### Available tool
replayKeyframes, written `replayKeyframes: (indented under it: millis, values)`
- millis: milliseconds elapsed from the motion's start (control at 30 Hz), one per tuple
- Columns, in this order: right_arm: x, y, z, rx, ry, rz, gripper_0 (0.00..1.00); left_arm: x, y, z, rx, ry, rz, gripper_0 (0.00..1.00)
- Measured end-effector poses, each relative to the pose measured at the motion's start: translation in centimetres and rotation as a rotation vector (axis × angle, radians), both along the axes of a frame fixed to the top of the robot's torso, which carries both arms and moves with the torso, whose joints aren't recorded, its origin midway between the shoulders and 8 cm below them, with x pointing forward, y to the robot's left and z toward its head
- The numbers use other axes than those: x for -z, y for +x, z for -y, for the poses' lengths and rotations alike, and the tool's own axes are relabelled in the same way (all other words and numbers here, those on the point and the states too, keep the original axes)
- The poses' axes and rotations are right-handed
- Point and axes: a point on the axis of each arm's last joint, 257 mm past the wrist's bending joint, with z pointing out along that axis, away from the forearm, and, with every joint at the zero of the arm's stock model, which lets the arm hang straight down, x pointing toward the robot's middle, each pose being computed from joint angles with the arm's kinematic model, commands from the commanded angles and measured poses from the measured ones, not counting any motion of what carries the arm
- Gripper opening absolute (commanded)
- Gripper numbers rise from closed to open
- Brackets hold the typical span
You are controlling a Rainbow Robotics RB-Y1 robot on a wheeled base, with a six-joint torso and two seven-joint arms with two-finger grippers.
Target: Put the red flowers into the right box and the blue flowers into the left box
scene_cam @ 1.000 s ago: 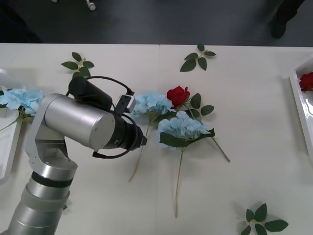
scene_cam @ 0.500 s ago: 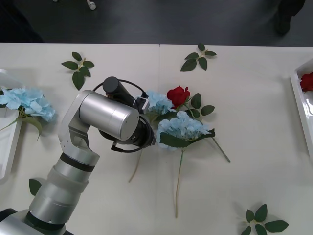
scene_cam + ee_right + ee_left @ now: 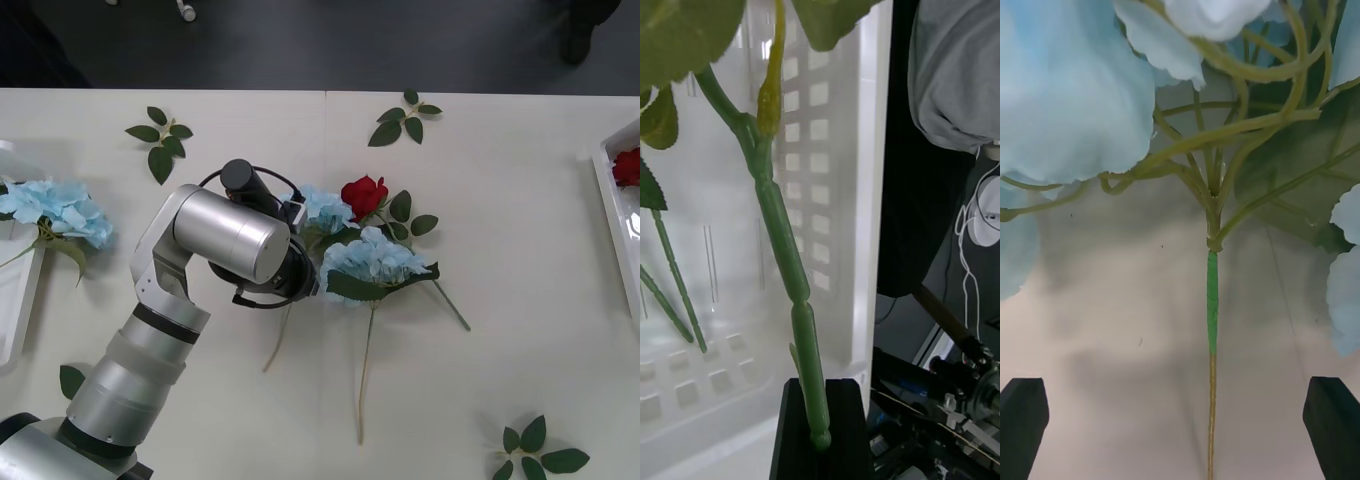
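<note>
Since one second ago the left arm has swung away from the left box [image 3: 12, 300] toward the middle of the table [image 3: 520, 260], and in the last half second it moved only a little.

In the front view, the red rose [image 3: 363, 195] in the middle of the table is my landmark. The left arm's wrist now hangs over the blue flower [image 3: 322, 208] that lies just beside this rose, on its left. A second blue flower [image 3: 372, 262] lies just in front of the rose, with its stem pointing toward the robot. Far to the left of the rose, a third blue flower [image 3: 55, 208] rests at the edge of the left box. Far to the right of the rose, the right box [image 3: 612, 200] holds another red flower [image 3: 627, 166]. Loose leaf sprigs [image 3: 404, 118] lie behind the rose.

In the right wrist view, the right gripper [image 3: 817, 427] has its black fingers closed on a green stem [image 3: 782, 247], over the white ribbed floor of the right box [image 3: 827, 187].

In the left wrist view, the left gripper [image 3: 1178, 420] is spread wide, its black fingers [image 3: 1022, 427] at both corners, with the blue flower's thin stem [image 3: 1212, 315] between them and touching neither.
</note>
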Motion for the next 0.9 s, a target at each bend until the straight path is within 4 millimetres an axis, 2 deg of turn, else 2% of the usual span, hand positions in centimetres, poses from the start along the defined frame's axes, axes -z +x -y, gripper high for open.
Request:
replayKeyframes:
  millis: [100,267,533,567,633,667,700,767,800,833,900]
  values:
    - [1.3,0.2,-0.7,-0.003,0.014,0.0,0.0,0.5,-0.3,0.0,0.003,0.009,-0.011,1.0]
    - [2.2,1.4,-1.2,-0.037,-0.008,0.018,0.0,1.4,-0.8,0.1,0.021,0.039,-0.022,1.0]
    - [4.2,1.1,-0.9,-0.046,-0.016,-0.013,0.0,2.1,-0.4,0.2,0.018,0.039,-0.013,1.0]
    - [4.2,1.0,-0.8,-0.044,-0.016,-0.014,0.0,2.1,-0.4,0.3,0.017,0.04,-0.012,0.89]
    - [4.2,1.0,-0.7,-0.043,-0.019,-0.014,0.0,2.1,-0.4,0.5,0.019,0.037,-0.011,0.52]
    - [4.1,1.0,-0.7,-0.042,-0.023,-0.014,0.06,2.1,-0.5,0.7,0.02,0.035,-0.012,0.41]
    - [4.1,1.0,-0.5,-0.041,-0.028,-0.015,0.11,2.0,-0.5,0.9,0.021,0.033,-0.012,0.37]
    - [4.0,0.9,-0.4,-0.04,-0.036,-0.016,0.31,2.0,-0.5,1.0,0.022,0.031,-0.012,0.24]
    - [4.0,0.9,-0.4,-0.04,-0.037,-0.016,0.34,2.0,-0.5,1.0,0.022,0.031,-0.012,0.22]
    - [4.0,0.9,-0.4,-0.04,-0.037,-0.016,0.4,2.0,-0.5,1.0,0.022,0.031,-0.012,0.18]
    - [3.9,0.9,-0.4,-0.041,-0.037,-0.016,0.43,2.0,-0.5,1.0,0.022,0.031,-0.012,0.13]
